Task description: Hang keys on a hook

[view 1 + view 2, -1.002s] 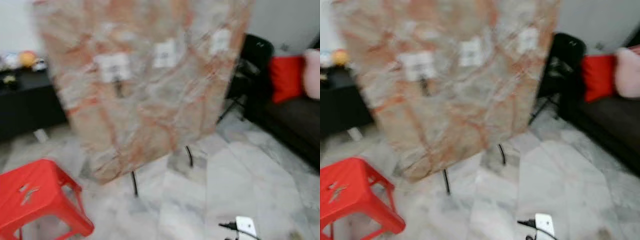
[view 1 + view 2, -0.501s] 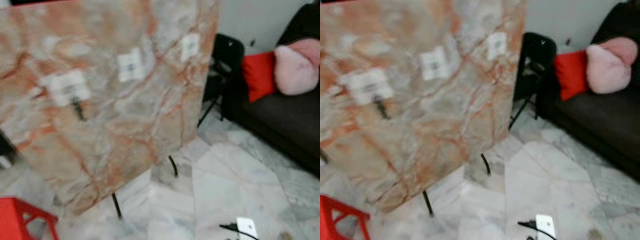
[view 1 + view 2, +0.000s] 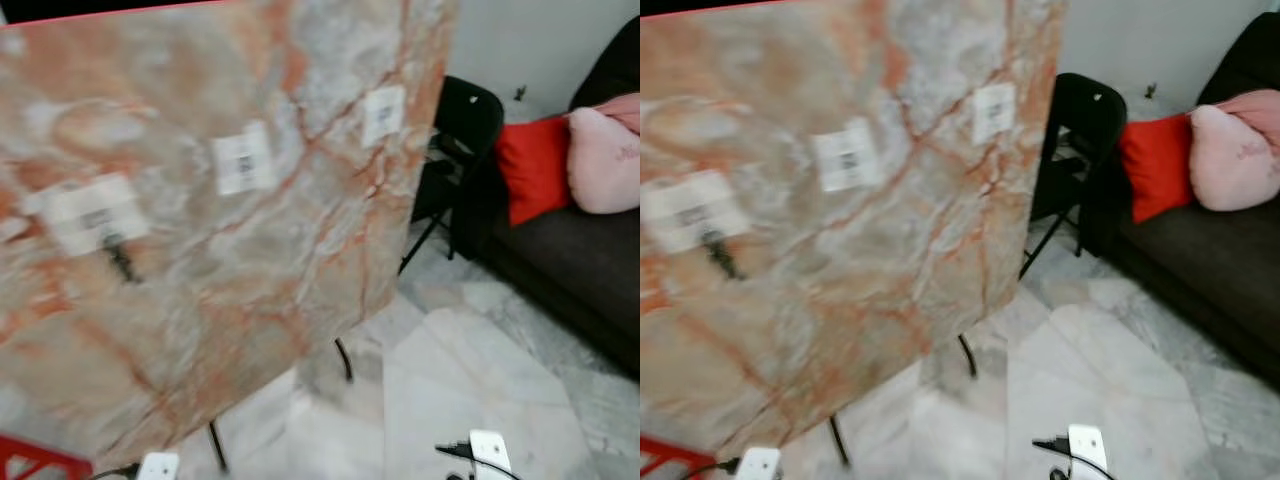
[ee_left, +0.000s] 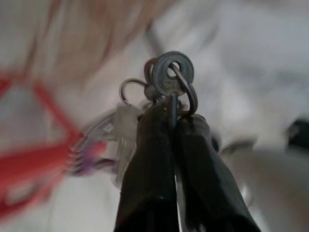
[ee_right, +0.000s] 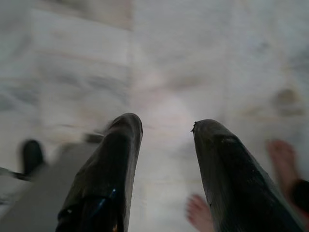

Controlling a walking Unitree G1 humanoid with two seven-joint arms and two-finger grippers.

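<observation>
Now the robot's head camera faces a large marble-patterned board (image 3: 250, 250) standing on thin black legs, and compared with a second ago the whole view has swung: the red stool (image 3: 35, 462) that sat plainly at the lower left has slid almost out of frame, while the board looms larger and a dark sofa (image 3: 580, 260) with a red cushion (image 3: 535, 165) and a pink cushion (image 3: 608, 160) shows at the right. That shift is the camera moving, so the robot appears to be walking up to the board.

Three pale plates are fixed across the board; the leftmost one (image 3: 95, 212) carries a small dark hook (image 3: 120, 260).

In the left wrist view, the left hand (image 4: 171, 130) has its two black fingers pressed together on the keys (image 4: 169, 79), pinching a ring with a round metal key head sticking up past the fingertips. The right hand (image 5: 166, 130) is spread and holds nothing, pointing down at the pale marble floor (image 5: 169, 63), where a person's bare toes (image 5: 200, 212) show.

Judging by this, the keys are carried and not yet hung; the hook is nearer but well apart.
</observation>
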